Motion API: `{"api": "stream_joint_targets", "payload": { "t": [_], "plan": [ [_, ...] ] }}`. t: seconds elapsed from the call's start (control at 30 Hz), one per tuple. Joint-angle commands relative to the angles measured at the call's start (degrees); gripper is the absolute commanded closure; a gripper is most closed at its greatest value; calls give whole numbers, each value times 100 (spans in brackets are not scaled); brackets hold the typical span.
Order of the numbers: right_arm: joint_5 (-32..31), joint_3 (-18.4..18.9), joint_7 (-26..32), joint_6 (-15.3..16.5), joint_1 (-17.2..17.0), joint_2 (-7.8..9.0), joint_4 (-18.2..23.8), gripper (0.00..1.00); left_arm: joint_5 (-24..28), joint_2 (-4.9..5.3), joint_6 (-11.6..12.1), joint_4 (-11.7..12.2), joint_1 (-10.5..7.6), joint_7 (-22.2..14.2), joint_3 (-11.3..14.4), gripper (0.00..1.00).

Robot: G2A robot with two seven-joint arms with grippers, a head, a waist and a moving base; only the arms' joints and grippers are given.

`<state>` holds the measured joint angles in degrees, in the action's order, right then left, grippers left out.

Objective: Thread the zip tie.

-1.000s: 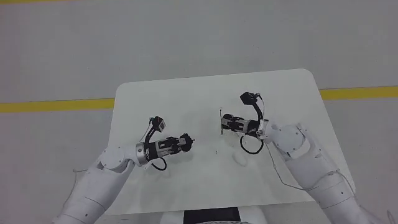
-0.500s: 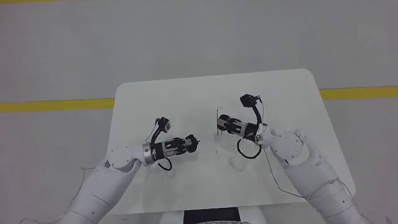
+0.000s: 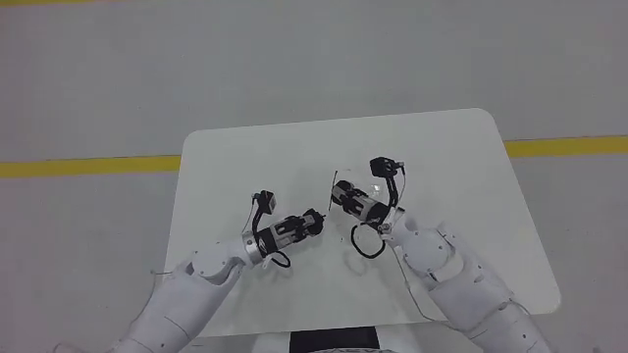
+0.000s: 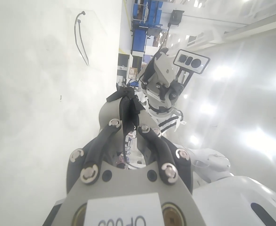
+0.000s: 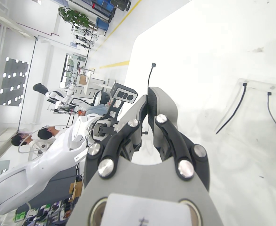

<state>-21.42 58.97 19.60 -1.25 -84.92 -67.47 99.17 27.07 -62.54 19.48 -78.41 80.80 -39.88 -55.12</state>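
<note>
- Right pincer (image 5: 147, 97) pinches the zip tie (image 5: 153, 65), head poking past its tips, over the mid-surface (image 3: 442, 147).
- Left pincer (image 4: 126, 99) is pressed together, just beside it.
- Best to bring the tail in slowly, square to the head's slot on the left pincer's tie.

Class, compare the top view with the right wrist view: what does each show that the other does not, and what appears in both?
Top view: the left gripper and right gripper together, nearly tip to tip over the middle of the white table. Right wrist view: the square head on the held zip tie, plus two spare zip ties lying on a clear tray. Both: the right gripper shut on the zip tie, the left arm opposite it, and the table.
</note>
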Motion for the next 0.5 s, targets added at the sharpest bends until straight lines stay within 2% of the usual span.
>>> {"api": "stream_joint_targets", "payload": {
  "t": [0.0,0.23,0.47],
  "plan": [
    [-28,4,-30,3,-10,1,21,100,-64,-3,0,-7,-12,4,-3,100],
    [-68,-28,-88,11,-40,-8,33,100,-64,-3,0,-7,-12,4,-3,100],
    [-236,-132,-223,-151,-58,-44,36,100,-64,-3,0,-7,-12,4,-3,100]
  ]
}}
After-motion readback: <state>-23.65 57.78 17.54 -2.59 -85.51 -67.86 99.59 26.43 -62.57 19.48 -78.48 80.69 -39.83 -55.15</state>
